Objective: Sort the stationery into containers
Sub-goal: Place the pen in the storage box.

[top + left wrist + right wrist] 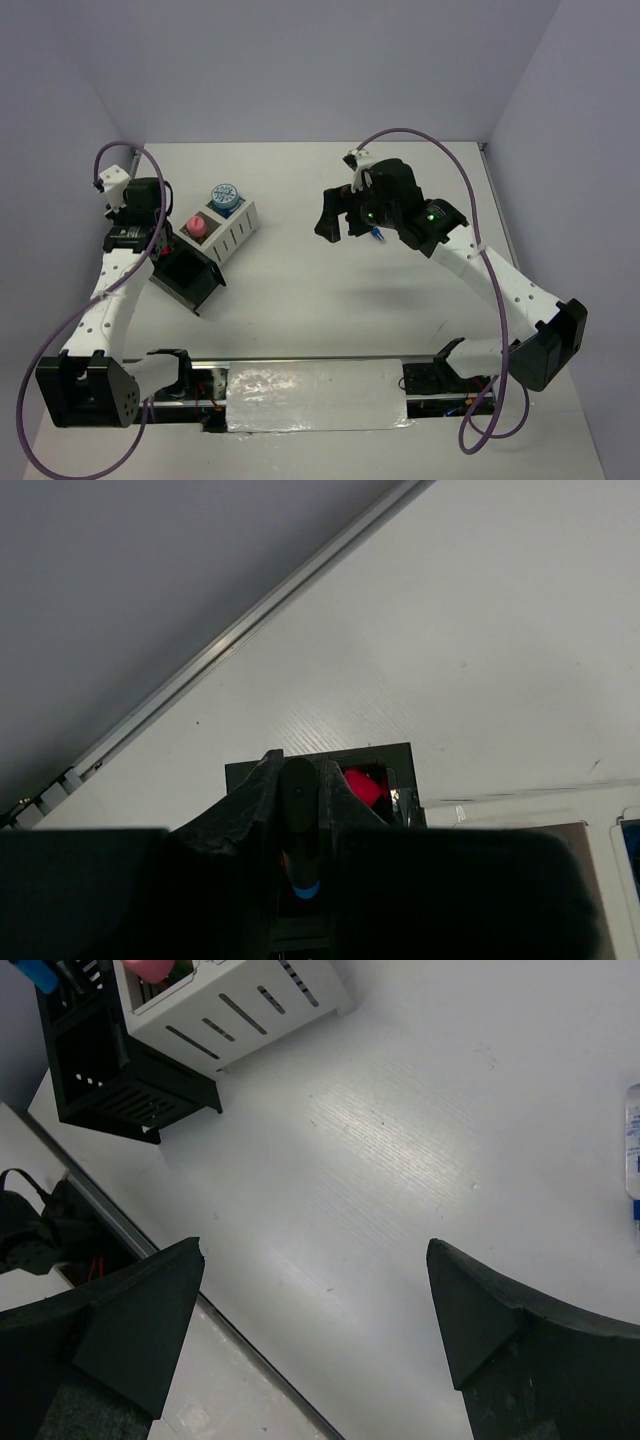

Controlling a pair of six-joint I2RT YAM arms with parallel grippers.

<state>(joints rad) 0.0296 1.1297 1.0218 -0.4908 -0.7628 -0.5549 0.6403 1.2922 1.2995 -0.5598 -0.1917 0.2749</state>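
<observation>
Left gripper [300,772] jaws closed on blue marker [299,815], dark end up, right over black organizer [188,278]. A red-pink item [362,785] sits at 1 o'clock of the fingers; can't tell which compartment.

Right gripper [315,1252] jaws wide apart, nothing between them, over bare table [400,1160], well apart from both organizers.

White organizer [232,232], slotted sides, is at 10 o'clock of table centre, with the black one just beside it at 7 o'clock. Blue tape roll [224,197] stands in its far end, pink tube [197,228] in its near end.

A white-and-blue item [632,1150] lies on the table at 3 o'clock in the right wrist view; its print is too small to read. Tape roll pattern is unreadable.

Purple cables [425,135] loop off both arms. Shiny strip [310,396] at 6 o'clock. Green lights [430,212] on the right arm.
</observation>
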